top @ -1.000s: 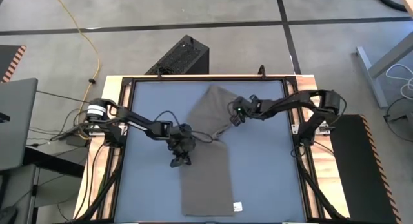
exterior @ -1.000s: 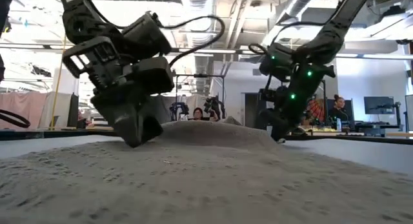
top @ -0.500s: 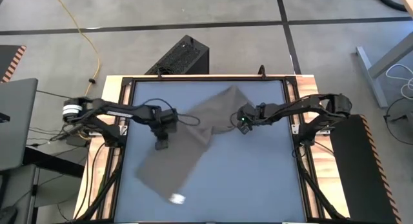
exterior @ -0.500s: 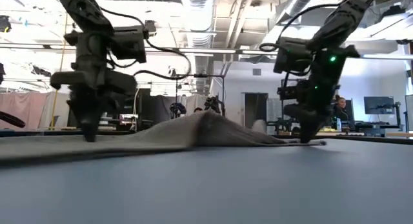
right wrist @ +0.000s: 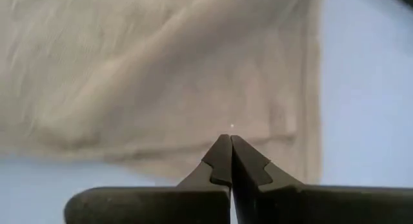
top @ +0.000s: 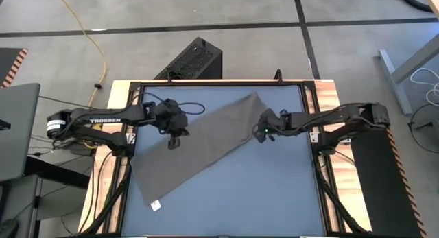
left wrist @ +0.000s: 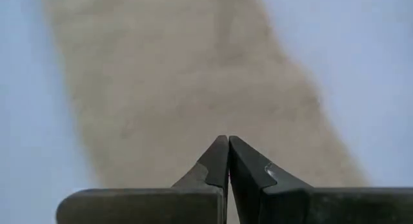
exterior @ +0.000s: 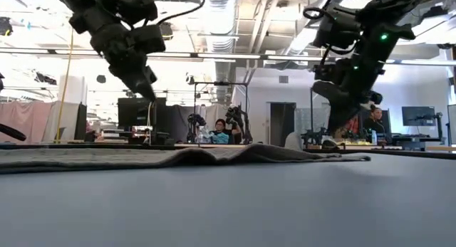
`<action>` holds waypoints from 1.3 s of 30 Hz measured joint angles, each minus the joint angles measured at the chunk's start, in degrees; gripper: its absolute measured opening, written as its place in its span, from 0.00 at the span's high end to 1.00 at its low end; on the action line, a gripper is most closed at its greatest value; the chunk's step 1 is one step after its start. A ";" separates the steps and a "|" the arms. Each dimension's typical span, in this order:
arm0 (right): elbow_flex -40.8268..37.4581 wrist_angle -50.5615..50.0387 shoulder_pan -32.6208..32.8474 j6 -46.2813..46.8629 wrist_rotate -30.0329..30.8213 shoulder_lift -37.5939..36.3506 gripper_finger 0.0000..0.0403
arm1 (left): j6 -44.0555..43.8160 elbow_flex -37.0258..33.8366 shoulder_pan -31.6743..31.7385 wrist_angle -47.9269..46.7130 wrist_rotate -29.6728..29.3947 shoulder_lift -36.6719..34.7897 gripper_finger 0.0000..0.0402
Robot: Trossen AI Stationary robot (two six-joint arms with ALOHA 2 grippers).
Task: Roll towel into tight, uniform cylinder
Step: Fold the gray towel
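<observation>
Your towel [top: 199, 145] lies unrolled on the blue-grey counter [top: 274, 190], spread as a long strip that runs on a diagonal from the far side near the middle down toward the near left corner. Its small white tag [top: 156, 205] sits at that near-left end. From the low view the cloth [exterior: 214, 156] is almost flat, with one soft ridge rising near its middle.

Your left gripper [top: 173, 142] hangs over the towel's left long edge, toward the far half of the counter; in the low view it [exterior: 147, 90] is lifted clear of the cloth. Its wrist camera shows the two fingers [left wrist: 227, 161] pressed tip to tip with nothing between them and the towel [left wrist: 187, 88] lying below.

Your right gripper [top: 262, 135] is at the towel's right edge, near its far corner, also raised above the cloth in the low view [exterior: 335, 129]. Its fingers [right wrist: 230, 158] are likewise closed together and empty, pointing at a folded, creased edge of the towel [right wrist: 161, 75]

A person [exterior: 220, 135] sits in the room beyond the counter
</observation>
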 joint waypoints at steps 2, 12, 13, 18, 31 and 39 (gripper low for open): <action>0.01 2.16 -2.39 -3.10 -0.14 -0.01 0.94 | 0.25 -0.04 -0.04 2.57 2.50 0.89 1.00; 0.06 7.45 -18.30 -15.50 -10.64 4.62 0.77 | -0.21 -0.04 -0.57 3.53 3.25 2.70 1.00; 0.06 7.55 -19.56 -15.87 -11.99 4.96 0.75 | -0.21 -0.04 -0.69 3.28 3.27 2.70 1.00; 0.06 7.29 -21.96 -16.07 -16.75 7.19 0.69 | -0.21 -0.04 -0.74 2.60 3.24 2.70 1.00; 0.06 7.37 -20.50 -16.54 -15.75 8.53 0.63 | 1.15 -0.04 -0.74 1.85 3.20 2.70 1.00; 0.06 7.19 -20.50 -16.43 -13.87 8.53 0.56 | 1.15 -0.04 -0.74 1.82 3.20 2.70 1.00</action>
